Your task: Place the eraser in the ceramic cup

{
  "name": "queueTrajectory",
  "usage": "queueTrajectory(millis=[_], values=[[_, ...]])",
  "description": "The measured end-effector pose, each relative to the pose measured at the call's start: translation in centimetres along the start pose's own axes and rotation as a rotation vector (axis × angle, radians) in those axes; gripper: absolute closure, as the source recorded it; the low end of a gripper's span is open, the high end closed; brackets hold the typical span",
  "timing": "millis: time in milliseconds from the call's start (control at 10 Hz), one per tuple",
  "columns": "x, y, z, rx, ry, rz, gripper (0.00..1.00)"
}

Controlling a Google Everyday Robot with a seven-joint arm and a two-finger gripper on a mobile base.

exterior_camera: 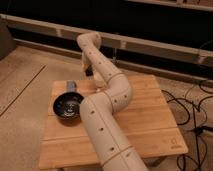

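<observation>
wood table (150, 110) holds a dark bowl (56, 106); beyond the bowl, near the far edge, the gripper (87, 67) hangs clenched, with a small dark bit, possibly the eraser (89, 73), right under its tip. a pale cup shows partly; the arm (107, 115) hides the rest.

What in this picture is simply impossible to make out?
Camera view: whether the shut gripper, near the far edge of the light wooden table, holds anything; too small and dark.
Camera view: full shape of the small white ceramic cup, only partly visible; the thick beige arm hides the rest.
Camera view: inside of the dark round bowl, lost in shadow.
</observation>
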Motion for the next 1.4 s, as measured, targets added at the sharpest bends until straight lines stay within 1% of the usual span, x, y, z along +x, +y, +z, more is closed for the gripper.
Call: queueTrajectory(millis=[100, 200, 500, 600, 700, 900, 1100, 1400], values=[[0.3, -1.0, 0.0, 0.015, 0.006, 0.014, 1.0], [0.2, -1.0, -0.1, 0.02, 0.005, 0.015, 1.0], [-0.9, -0.3, -1.8, 0.034, -0.025, 0.0, 1.0], [-1.5, 0.4, -2.5, 0.039, -0.038, -0.019, 1.0], [-1.8, 1.1, -2.9, 0.041, -0.045, -0.033, 1.0], [-2.1, 1.2, -3.5, 0.048, -0.053, -0.038, 1.0], [-2.0, 0.6, -3.7, 0.055, -0.05, -0.028, 1.0], [-1.0, -1.5, -3.0, 0.065, -0.026, 0.025, 1.0]])
